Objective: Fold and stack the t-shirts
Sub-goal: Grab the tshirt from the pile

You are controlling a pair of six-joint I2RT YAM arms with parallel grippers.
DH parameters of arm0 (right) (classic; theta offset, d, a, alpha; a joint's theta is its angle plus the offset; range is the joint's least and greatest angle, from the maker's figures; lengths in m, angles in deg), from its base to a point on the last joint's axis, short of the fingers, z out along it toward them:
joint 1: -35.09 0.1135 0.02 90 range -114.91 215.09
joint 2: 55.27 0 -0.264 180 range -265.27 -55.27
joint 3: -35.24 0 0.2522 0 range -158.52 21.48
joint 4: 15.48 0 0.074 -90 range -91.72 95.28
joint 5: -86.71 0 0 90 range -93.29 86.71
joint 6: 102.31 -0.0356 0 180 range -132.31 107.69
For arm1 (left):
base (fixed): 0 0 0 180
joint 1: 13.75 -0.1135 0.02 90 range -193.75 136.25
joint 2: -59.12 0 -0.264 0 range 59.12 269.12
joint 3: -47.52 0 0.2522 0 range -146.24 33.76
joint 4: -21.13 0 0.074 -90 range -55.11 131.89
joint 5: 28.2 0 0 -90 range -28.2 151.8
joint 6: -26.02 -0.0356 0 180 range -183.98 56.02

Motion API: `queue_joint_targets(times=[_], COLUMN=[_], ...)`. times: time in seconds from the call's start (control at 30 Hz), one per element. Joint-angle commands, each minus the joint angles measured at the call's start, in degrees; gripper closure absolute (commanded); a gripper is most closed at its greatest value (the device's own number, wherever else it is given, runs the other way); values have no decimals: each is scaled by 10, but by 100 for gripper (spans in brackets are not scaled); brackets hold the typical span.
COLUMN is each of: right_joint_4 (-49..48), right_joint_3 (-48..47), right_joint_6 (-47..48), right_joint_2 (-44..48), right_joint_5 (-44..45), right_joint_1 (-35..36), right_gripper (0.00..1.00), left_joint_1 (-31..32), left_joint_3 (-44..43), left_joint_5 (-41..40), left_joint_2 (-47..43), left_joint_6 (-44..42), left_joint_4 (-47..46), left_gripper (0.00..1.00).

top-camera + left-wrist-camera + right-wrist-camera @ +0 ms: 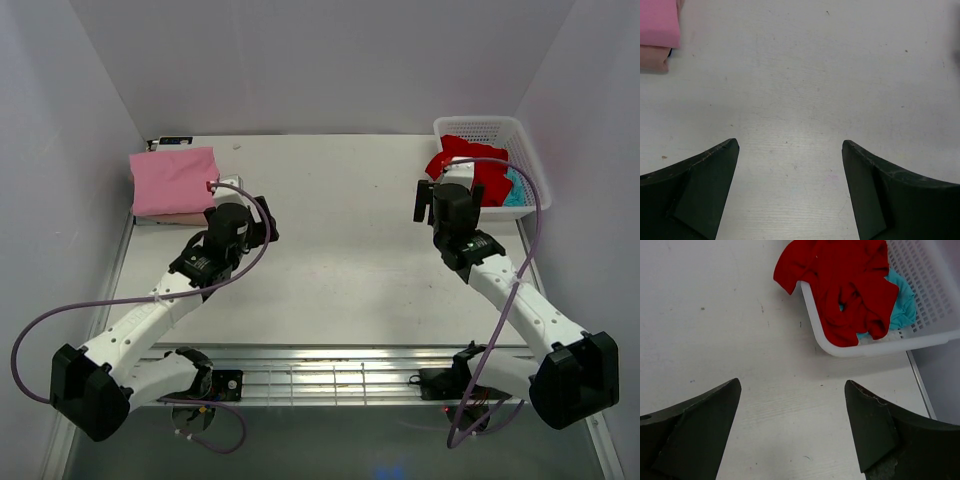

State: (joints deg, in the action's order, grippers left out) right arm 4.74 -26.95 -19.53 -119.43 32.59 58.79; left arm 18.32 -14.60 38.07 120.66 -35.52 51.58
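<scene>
A bright red t-shirt (pixel 468 165) lies crumpled in the white lattice basket (pixel 522 140) at the back right, one part hanging over the near-left rim (pixel 840 285). A turquoise shirt (pixel 902 307) lies under it (pixel 516 190). A folded pink shirt (pixel 172 178) lies on a beige one (pixel 165 217) at the back left; both show in the left wrist view, pink (pixel 659 22) over beige (pixel 652 58). My left gripper (pixel 790 147) is open and empty over bare table, right of the stack. My right gripper (pixel 792 385) is open and empty, just short of the basket.
The table (pixel 340 240) is white, with grey walls behind and at both sides. A metal rail (pixel 330 375) runs along the near edge between the arm bases. A small dark object (pixel 175 142) lies behind the pink shirt.
</scene>
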Motion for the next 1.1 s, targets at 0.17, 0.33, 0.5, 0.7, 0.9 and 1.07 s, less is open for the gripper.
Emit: queue_joint_targets(times=[0.17, 0.33, 0.5, 0.7, 0.9, 1.07], right_joint_4=[-108, -73, -65, -65, -66, -66], right_joint_3=[-140, -243, -308, -354, -367, -383], right_joint_6=[55, 59, 38, 37, 21, 18], right_joint_2=[-138, -266, -365, -424, -441, -465], right_joint_5=[-80, -149, -228, -274, -322, -339], right_joint_1=[-129, -183, -226, -247, -258, -263], right_gripper=[4, 12, 22, 29, 29, 35], left_joint_1=[2, 2, 2, 2, 2, 2], left_joint_3=[27, 41, 46, 57, 65, 70], left_joint_5=[17, 19, 14, 10, 10, 13], left_joint_2=[-20, -14, -17, -27, -26, -18], left_joint_6=[11, 20, 19, 19, 25, 26], left_joint_4=[-15, -17, -16, -17, -18, -20], left_gripper=[5, 5, 5, 5, 5, 5])
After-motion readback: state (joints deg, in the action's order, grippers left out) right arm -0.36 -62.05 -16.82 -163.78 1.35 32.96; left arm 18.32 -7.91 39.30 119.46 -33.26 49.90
